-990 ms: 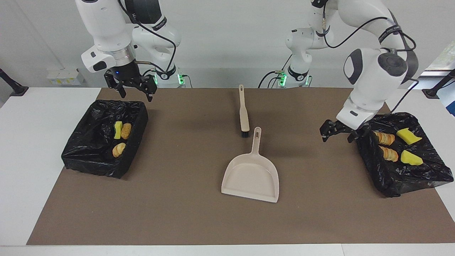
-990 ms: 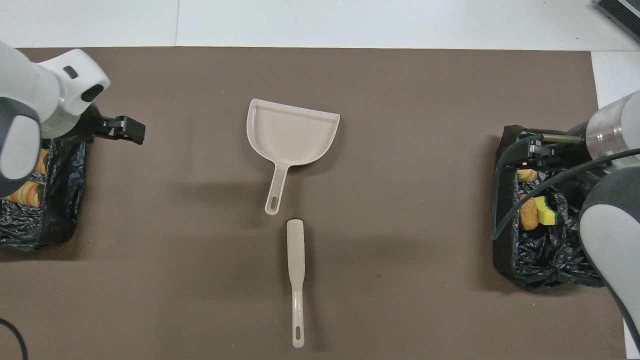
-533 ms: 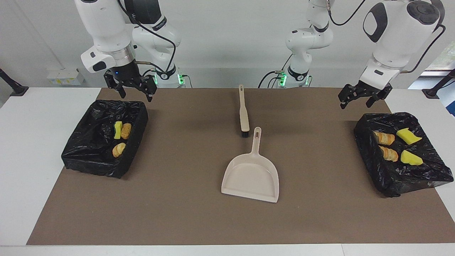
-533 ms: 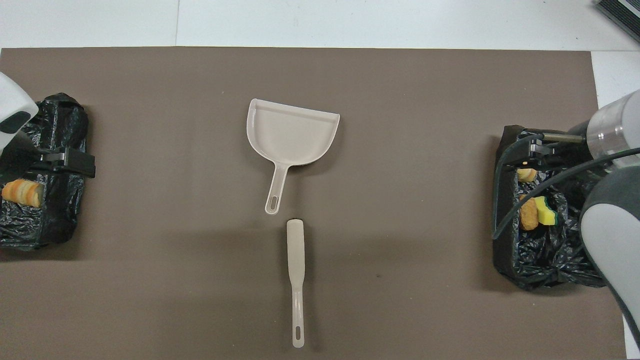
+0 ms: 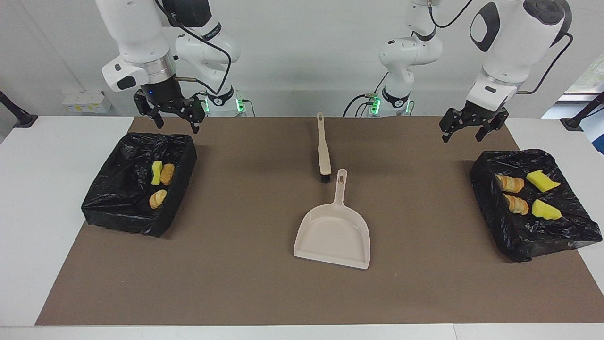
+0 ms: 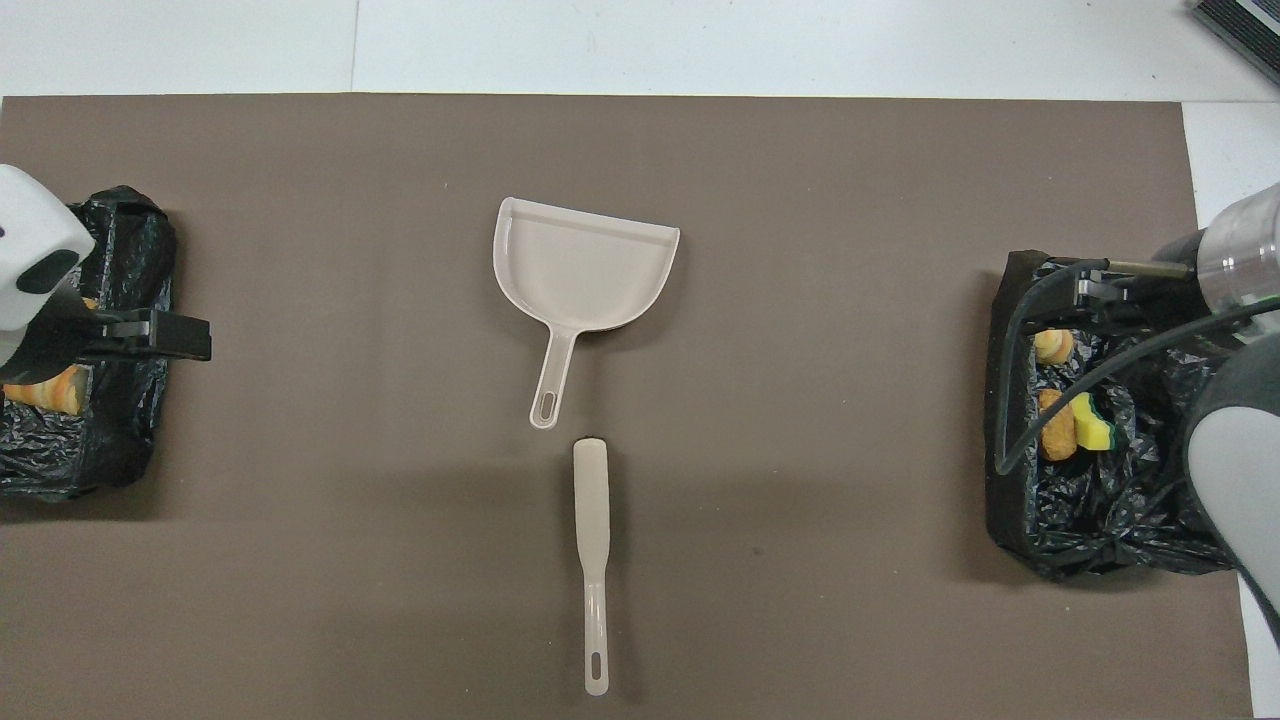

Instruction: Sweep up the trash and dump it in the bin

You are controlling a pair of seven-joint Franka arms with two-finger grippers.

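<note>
The trash lies in two black-bagged bins. The bin at the right arm's end (image 5: 118,217) holds a green-and-yellow sponge (image 5: 156,173) and two brown lumps (image 5: 167,174). The bin at the left arm's end (image 5: 542,238) holds two bread-like lumps (image 5: 509,183) and two yellow sponge bits (image 5: 542,181). My left gripper (image 5: 465,128) is open and empty, raised over the mat by the edge of its bin (image 6: 60,460). My right gripper (image 5: 173,120) is open and empty, raised over the rim of its bin (image 6: 1010,500).
A beige dustpan (image 5: 333,233) lies empty at the middle of the brown mat, handle toward the robots. A beige long-handled brush (image 5: 323,151) lies just nearer to the robots, bristles by the dustpan's handle. In the overhead view the dustpan (image 6: 585,265) and brush (image 6: 592,540) lie in line.
My left gripper has lifted higher and drawn back toward the robots. My right gripper has risen slightly. Trash, dustpan and brush have not moved.
</note>
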